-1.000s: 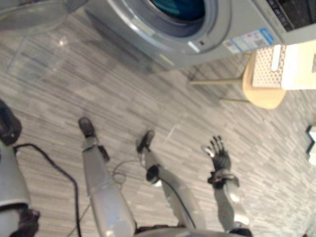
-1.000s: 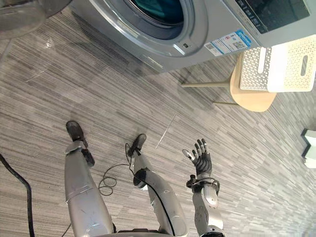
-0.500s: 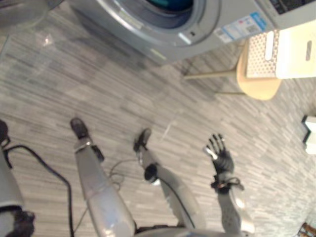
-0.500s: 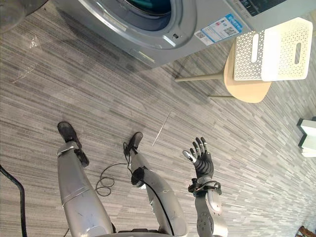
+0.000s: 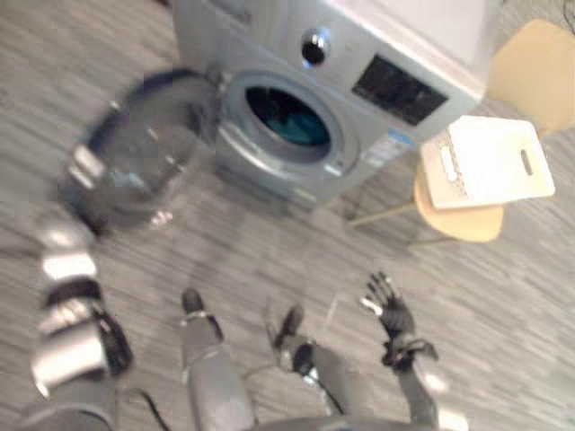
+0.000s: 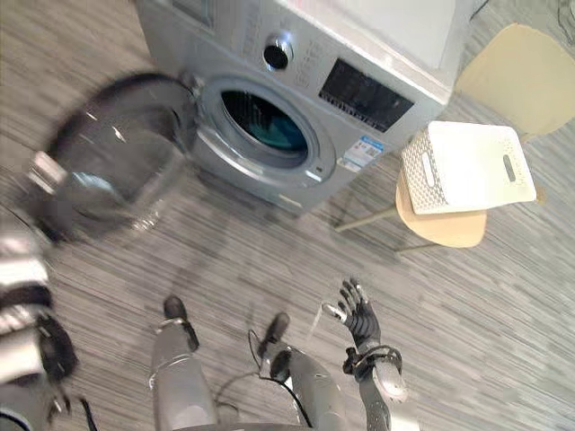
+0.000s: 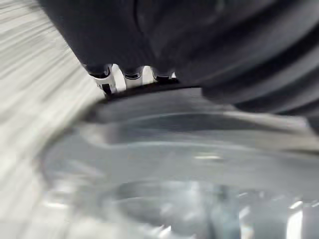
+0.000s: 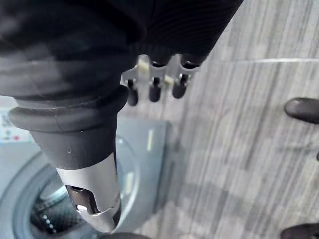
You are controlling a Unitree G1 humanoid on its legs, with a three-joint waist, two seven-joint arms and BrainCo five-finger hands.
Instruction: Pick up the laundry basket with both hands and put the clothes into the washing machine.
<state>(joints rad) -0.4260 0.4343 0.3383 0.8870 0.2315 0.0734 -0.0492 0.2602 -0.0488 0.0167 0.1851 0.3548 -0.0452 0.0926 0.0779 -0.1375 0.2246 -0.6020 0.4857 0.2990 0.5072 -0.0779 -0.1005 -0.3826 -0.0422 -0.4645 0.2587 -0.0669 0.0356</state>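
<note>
While the washing machine (image 6: pixel 359 81) stands with its round door (image 6: pixel 117 171) open wide, the white laundry basket (image 6: pixel 467 166) sits on a wooden chair (image 6: pixel 449 229) just beside it. The right hand (image 6: pixel 358 314) hovers above the floor (image 6: pixel 503 341), fingers spread, holding nothing. The left hand (image 7: pixel 149 35) is at the door's rim; I cannot tell its grip.

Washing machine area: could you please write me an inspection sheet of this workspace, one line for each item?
Surface: grey striped floor.
Job's things: white laundry basket rests on a chair, apart from both hands; washing machine has its door swung open; teal cloth lies in the drum.
Clutter: nothing seen.
Hands: right hand open, holding nothing, raised above the floor; left hand at the door's rim, grasp cannot be told.
Cables: black cables on the floor near my legs.
Surroundings: the chair is light wood and stands beside the washing machine.
</note>
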